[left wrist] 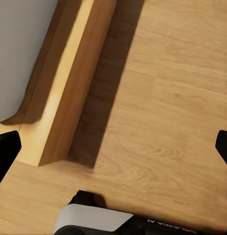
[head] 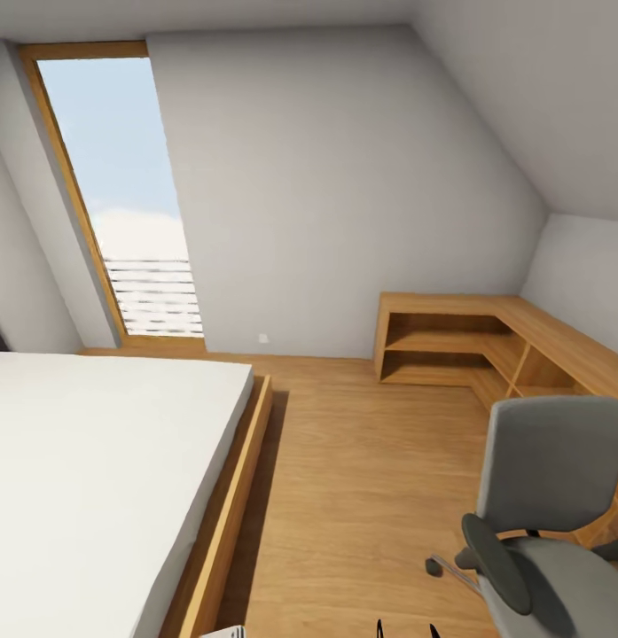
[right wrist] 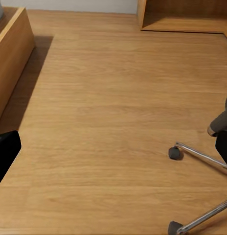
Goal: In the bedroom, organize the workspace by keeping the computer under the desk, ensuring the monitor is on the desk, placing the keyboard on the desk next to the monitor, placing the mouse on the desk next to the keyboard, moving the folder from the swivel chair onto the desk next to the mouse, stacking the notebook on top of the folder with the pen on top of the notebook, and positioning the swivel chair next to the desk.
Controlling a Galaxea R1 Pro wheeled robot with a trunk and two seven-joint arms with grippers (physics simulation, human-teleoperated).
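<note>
step: approaching swivel chair (head: 548, 514) for the folder | left gripper (left wrist: 113, 147), right gripper (right wrist: 113, 152) spread, empty | next: face the seat

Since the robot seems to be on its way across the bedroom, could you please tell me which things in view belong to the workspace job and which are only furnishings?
Belonging to the job:
- grey swivel chair with black armrests and chrome caster legs, at the head view's lower right

Just there:
- wooden-framed bed with white mattress
- low wooden L-shaped shelf unit
- tall wood-framed window
</note>
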